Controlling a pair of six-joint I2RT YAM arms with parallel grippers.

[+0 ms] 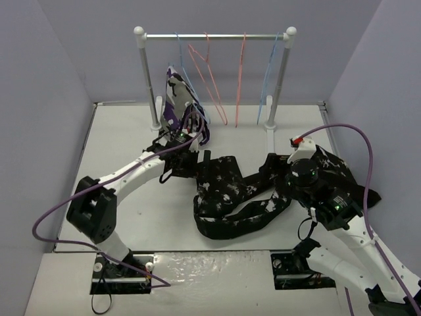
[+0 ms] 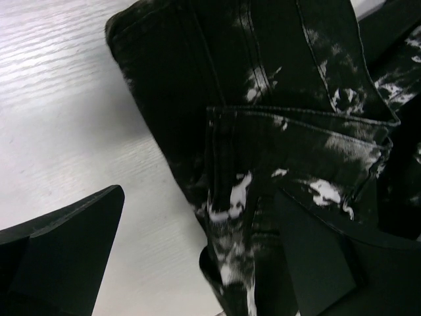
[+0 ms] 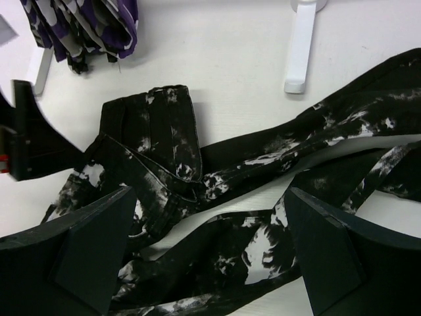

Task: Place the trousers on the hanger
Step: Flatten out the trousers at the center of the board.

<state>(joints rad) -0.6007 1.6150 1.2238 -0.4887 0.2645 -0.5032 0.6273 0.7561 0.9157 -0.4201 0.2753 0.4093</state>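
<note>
The trousers (image 1: 230, 197), black with white splotches, lie crumpled on the white table between the two arms. My left gripper (image 1: 197, 164) hangs open low over their left end. In the left wrist view a folded hem of the trousers (image 2: 276, 151) runs between the spread fingers of this gripper (image 2: 204, 263). My right gripper (image 1: 287, 181) stands open above the trousers' right part, its jaws (image 3: 210, 257) wide apart over a twisted leg (image 3: 250, 250), holding nothing. The light-blue hanger (image 1: 268, 79) hangs bare at the right end of the rack.
A white rack (image 1: 214, 36) stands at the back with pink-red hangers (image 1: 217, 85). A purple, white and black garment (image 1: 179, 102) hangs at its left end. The rack's white foot (image 3: 299, 52) lies just beyond the trousers. Walls close in the table on three sides.
</note>
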